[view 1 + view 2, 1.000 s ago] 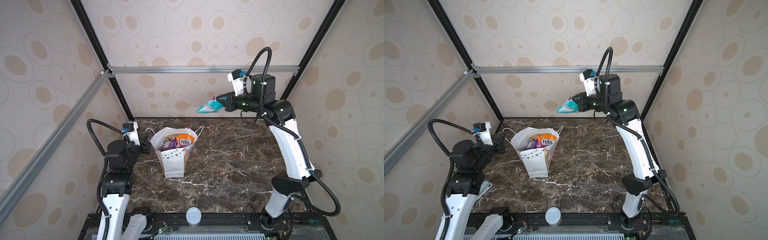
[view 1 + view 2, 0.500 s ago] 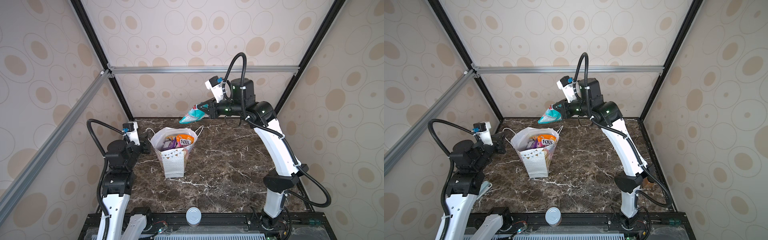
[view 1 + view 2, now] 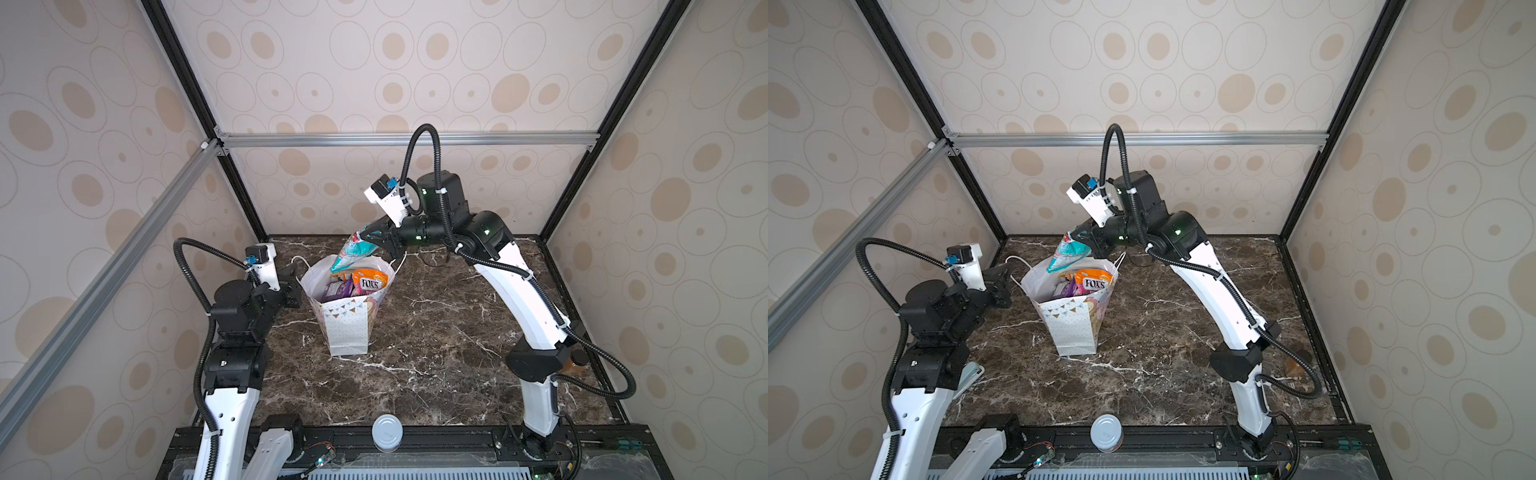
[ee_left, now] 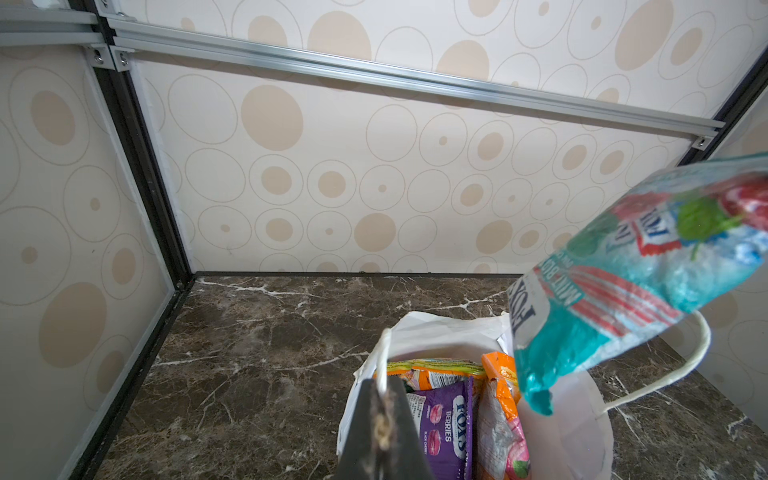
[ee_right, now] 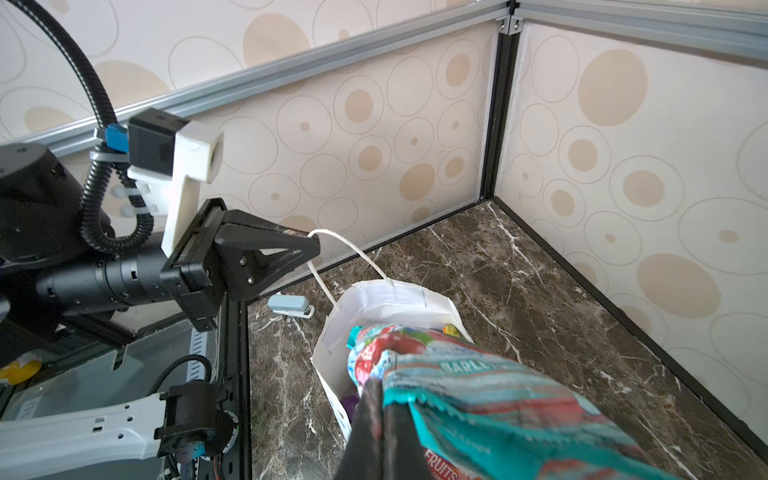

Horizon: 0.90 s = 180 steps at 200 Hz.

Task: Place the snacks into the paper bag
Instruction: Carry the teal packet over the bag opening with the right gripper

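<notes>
The white paper bag (image 3: 347, 328) (image 3: 1073, 332) stands upright at the left middle of the marble table, mouth open. Inside it are several snacks, among them an orange packet (image 3: 371, 282) (image 4: 498, 399) and a purple one (image 3: 336, 291) (image 4: 446, 424). My left gripper (image 3: 294, 284) (image 4: 382, 390) is shut on the bag's near cord handle (image 4: 384, 357) (image 5: 353, 249). My right gripper (image 3: 365, 236) (image 5: 380, 395) is shut on a teal snack packet (image 3: 353, 251) (image 3: 1069, 253) (image 4: 623, 291). The packet hangs slanted, its lower end just above the bag's mouth.
A white round cap (image 3: 386, 432) (image 3: 1106, 432) sits on the front rail. A small amber-brown object (image 3: 1293, 368) lies near the right arm's base. A pale blue stapler (image 5: 291, 305) (image 3: 971, 372) lies by the left arm. Patterned walls and black frame posts enclose the table.
My right arm has carried the teal packet leftward and downward, from high at the back right to just over the bag's mouth. The left arm and the bag have not moved.
</notes>
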Tool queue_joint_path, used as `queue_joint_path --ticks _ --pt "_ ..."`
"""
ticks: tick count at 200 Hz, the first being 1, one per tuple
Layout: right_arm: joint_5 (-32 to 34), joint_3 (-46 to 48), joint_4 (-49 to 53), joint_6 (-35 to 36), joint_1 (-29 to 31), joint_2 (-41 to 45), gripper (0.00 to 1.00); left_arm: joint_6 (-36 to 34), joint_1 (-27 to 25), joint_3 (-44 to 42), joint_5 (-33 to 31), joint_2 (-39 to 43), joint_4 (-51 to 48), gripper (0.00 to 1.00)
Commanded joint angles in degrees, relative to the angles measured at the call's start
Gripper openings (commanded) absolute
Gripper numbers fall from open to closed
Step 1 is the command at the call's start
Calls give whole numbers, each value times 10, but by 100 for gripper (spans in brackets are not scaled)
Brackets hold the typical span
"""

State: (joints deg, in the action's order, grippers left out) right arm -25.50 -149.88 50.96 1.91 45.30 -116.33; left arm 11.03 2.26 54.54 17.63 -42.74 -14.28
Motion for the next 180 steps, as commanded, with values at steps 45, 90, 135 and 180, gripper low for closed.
queue_joint_path --ticks 45,90,135,180 --pt "23 -20 -46 73 26 -36 0 -7 5 11 3 11 49 0" --pt "55 -20 -41 103 48 -51 0 -6 6 11 2 13 50 0" --pt "114 -18 -33 134 84 -55 0 -7 6 12 2 13 49 0" --pt "173 -15 -33 137 109 -63 0 -8 6 12 -2 15 49 0"
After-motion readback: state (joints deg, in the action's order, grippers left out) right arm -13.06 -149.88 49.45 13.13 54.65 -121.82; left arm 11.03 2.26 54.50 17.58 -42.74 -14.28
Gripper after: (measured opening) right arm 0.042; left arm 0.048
